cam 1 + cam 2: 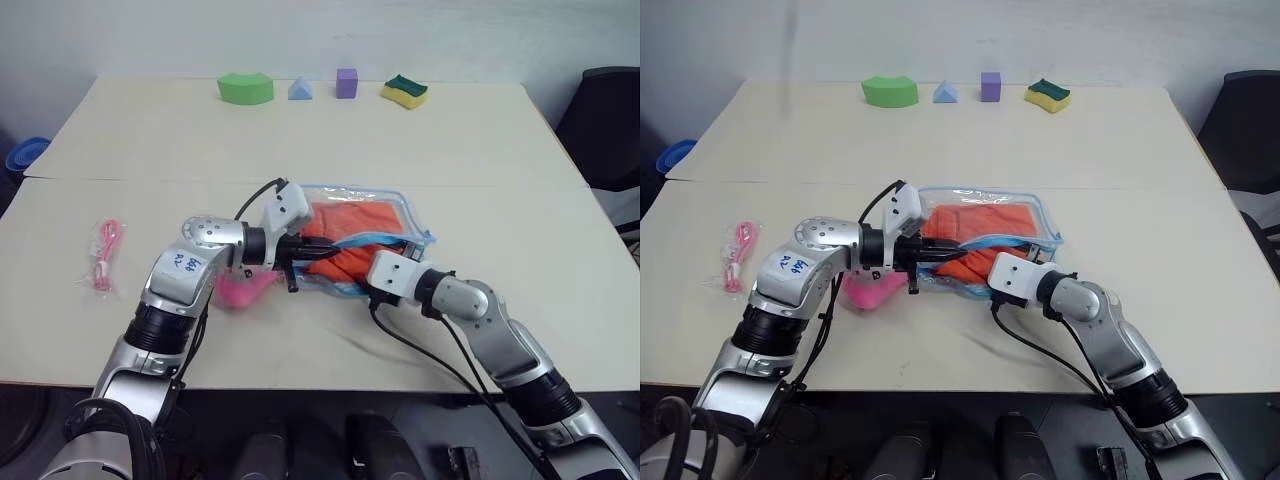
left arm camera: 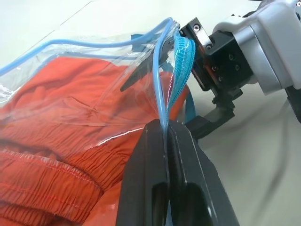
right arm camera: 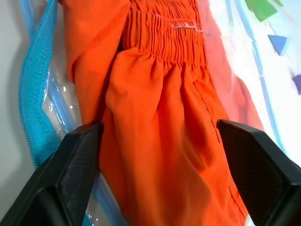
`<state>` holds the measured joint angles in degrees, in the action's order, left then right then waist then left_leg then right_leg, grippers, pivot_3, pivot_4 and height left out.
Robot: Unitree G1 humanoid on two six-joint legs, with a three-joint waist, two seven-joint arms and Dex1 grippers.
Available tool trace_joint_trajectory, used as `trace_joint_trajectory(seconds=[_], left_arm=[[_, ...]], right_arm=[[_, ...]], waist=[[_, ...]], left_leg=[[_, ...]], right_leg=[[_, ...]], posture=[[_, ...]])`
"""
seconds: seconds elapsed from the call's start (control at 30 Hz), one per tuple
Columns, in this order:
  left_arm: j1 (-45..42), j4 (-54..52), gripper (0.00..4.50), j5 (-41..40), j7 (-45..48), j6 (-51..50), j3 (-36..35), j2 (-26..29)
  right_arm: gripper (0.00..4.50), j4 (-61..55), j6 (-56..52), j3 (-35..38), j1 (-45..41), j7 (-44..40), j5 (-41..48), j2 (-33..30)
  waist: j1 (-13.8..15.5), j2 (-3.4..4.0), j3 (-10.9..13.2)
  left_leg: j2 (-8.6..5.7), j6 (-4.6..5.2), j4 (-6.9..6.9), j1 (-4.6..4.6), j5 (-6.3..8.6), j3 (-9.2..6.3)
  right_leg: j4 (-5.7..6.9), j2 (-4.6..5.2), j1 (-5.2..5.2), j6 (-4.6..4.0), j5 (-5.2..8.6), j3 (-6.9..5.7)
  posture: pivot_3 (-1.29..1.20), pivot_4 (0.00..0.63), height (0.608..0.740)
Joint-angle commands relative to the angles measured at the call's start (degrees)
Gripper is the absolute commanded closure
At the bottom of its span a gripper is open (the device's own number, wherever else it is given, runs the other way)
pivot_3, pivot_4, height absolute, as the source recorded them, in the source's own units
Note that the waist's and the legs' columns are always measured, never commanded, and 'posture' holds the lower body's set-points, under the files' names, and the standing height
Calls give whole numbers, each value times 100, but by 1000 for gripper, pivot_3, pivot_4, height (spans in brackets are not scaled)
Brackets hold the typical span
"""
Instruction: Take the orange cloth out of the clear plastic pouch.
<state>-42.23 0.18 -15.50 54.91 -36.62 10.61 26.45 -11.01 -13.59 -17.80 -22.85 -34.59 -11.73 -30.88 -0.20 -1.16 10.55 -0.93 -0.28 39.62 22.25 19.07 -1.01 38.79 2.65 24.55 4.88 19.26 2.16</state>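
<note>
At mid-worktop (image 1: 300,340), the left tool (image 1: 318,251) is clamping the clear plastic pouch (image 1: 410,212) by its rim, holding its mouth open; the right tool (image 3: 160,176), spread, is straddling the orange cloth (image 3: 160,103) inside.

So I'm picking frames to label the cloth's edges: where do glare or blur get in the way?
Left wrist view: bright glare streaks run across the clear plastic pouch over the orange cloth, and the left gripper is close and soft. Right wrist view: the cloth's gathers are sharp, while the foam blocks behind are blurred. Head views: even light, only faint sheen on the pouch.
</note>
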Motion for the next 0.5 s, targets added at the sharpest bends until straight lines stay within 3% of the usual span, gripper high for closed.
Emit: trace_joint_trajectory(seconds=[0.03,0.27,0.5], left_arm=[[-115,-63,4500,-7,32,180,-6,4],[-150,-70,4500,-30,0,172,26,-74],[-236,-94,4500,-83,-39,88,-5,-161]], right_arm=[[438,-578,-151,74,6,-241,247,98],[438,-370,-243,-58,-104,-240,93,293],[438,535,27,-490,-319,31,-754,201]], waist=[[0,0,0],[1,0,0],[-5,-1,-1]], left_leg=[[0,0,0,0,0,0],[0,0,0,0,0,-1],[-1,0,1,-1,0,0]], right_leg=[[2,0,0,0,0,0],[2,0,-1,0,0,0],[-2,0,-1,0,0,-1]], posture=[[0,150,740],[0,150,740],[0,150,740]])
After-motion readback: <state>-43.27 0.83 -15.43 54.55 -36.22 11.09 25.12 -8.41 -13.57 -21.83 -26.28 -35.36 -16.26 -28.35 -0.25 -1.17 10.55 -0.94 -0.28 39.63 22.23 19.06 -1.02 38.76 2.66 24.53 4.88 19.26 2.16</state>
